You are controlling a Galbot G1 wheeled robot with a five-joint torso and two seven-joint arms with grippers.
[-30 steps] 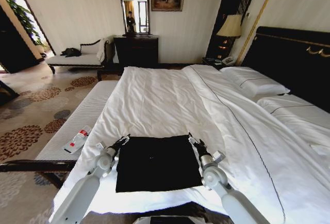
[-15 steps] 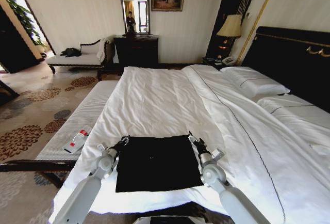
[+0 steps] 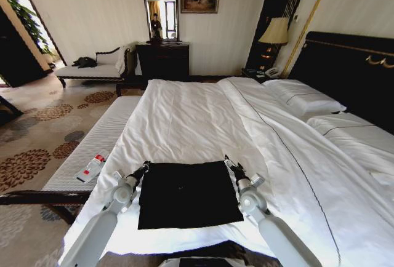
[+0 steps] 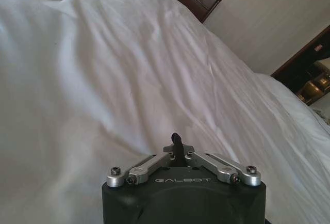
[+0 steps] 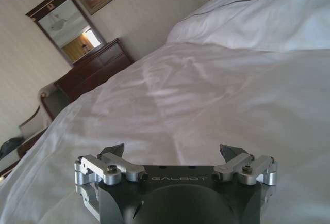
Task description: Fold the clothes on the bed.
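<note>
The clothes (image 3: pixel 188 193) lie flat as a black rectangle on the white duvet near the foot of the bed (image 3: pixel 184 119). My left gripper (image 3: pixel 144 168) rests at the garment's far left corner; in the left wrist view it (image 4: pixel 176 137) is shut, tips together on a bit of the black cloth. At the far right corner of the clothes sits my right gripper (image 3: pixel 229 162); in the right wrist view it (image 5: pixel 171 153) is open, with its fingers (image 5: pixel 113 150) spread wide and nothing between them.
A white ribbed bench (image 3: pixel 98 141) runs along the bed's left side with a plastic bottle (image 3: pixel 92 167) on it. Pillows (image 3: pixel 305 98) and a dark headboard (image 3: pixel 351 70) are on the right. A dresser (image 3: pixel 163 58) and chaise (image 3: pixel 92 67) stand by the far wall.
The right arm has edged slightly forward along the side of the clothes. The garment itself lies as before.
</note>
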